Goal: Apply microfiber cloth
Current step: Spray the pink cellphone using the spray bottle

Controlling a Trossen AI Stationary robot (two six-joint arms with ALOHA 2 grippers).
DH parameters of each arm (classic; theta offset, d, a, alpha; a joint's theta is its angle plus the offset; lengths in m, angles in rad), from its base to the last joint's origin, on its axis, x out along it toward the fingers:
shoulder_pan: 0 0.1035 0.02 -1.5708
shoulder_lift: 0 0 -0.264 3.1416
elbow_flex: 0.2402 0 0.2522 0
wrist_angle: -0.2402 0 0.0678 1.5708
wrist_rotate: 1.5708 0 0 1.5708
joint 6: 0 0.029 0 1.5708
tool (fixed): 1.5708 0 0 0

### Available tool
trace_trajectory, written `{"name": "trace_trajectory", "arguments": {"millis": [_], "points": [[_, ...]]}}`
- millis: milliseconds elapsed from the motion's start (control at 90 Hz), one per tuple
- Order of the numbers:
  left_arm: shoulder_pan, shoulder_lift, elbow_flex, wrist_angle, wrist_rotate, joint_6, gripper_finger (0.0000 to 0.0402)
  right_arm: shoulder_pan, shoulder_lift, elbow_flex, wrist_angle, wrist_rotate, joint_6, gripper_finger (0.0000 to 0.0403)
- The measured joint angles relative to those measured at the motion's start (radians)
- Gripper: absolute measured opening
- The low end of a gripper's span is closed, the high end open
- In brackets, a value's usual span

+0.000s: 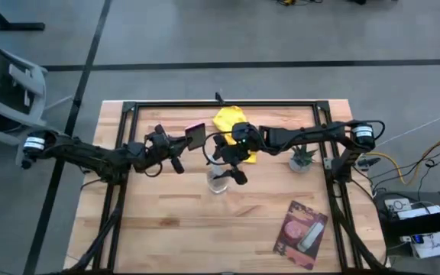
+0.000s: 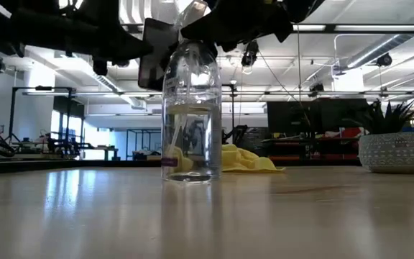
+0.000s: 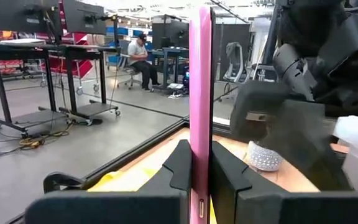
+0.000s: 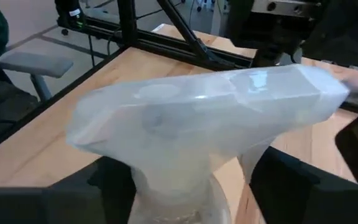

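The yellow microfiber cloth point(image 1: 230, 122) lies crumpled on the table's far middle and shows behind the bottle in the low view point(image 2: 246, 160). No gripper touches it. My left gripper point(image 1: 185, 143) is shut on a dark phone with a pink edge point(image 1: 195, 135), held up just left of the cloth. My right gripper point(image 1: 226, 169) is shut on a clear spray bottle point(image 2: 189, 115), which stands upright on its base on the table, nearer than the cloth. My left gripper pinches the phone's two flat faces between its fingers point(image 3: 178, 168), at the middle of the phone's long side. The phone stands on edge, lifted clear of the table, its pink side point(image 3: 200, 87) toward the wrist camera. My right gripper has one finger point(image 4: 114, 183) on each side of the bottle's neck point(image 4: 173, 180), just under the white spray head point(image 4: 197, 112). It comes level from the table's right. The bottle stands upright with its base on the table.
A small potted plant point(image 1: 302, 159) stands to the right of the cloth. A pink-and-dark flat packet point(image 1: 302, 233) lies near the front right. A black frame point(image 1: 128, 114) runs around the tabletop. Bare wood lies at the front left.
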Motion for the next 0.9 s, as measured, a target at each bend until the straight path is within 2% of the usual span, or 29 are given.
{"name": "trace_trajectory", "arguments": {"millis": [144, 389, 444, 667, 778, 900], "points": [[0.000, -0.019, 0.000, 0.003, 0.000, 0.013, 0.0009, 0.000, 0.000, 0.000, 0.002, 0.005, -0.004, 0.0137], [0.000, -0.126, 0.000, 0.015, -0.008, 0.126, 0.0009, -0.001, 0.000, 0.000, 0.002, 0.007, -0.012, 0.0136], [0.000, -0.143, 0.000, 0.016, -0.008, 0.137, 0.0009, -0.001, 0.000, 0.000, 0.002, 0.007, -0.011, 0.0154], [0.000, -0.173, 0.000, -0.009, -0.008, 0.143, 0.0009, -0.001, 0.000, 0.000, 0.003, 0.009, 0.006, 0.0269], [0.000, -0.181, 0.000, -0.007, -0.008, 0.151, 0.0009, -0.001, 0.000, 0.000, 0.001, 0.002, 0.015, 0.0298], [0.000, -0.198, 0.000, 0.008, -0.010, 0.191, 0.0009, 0.000, 0.000, 0.000, 0.003, 0.003, 0.016, 0.0311]]}}
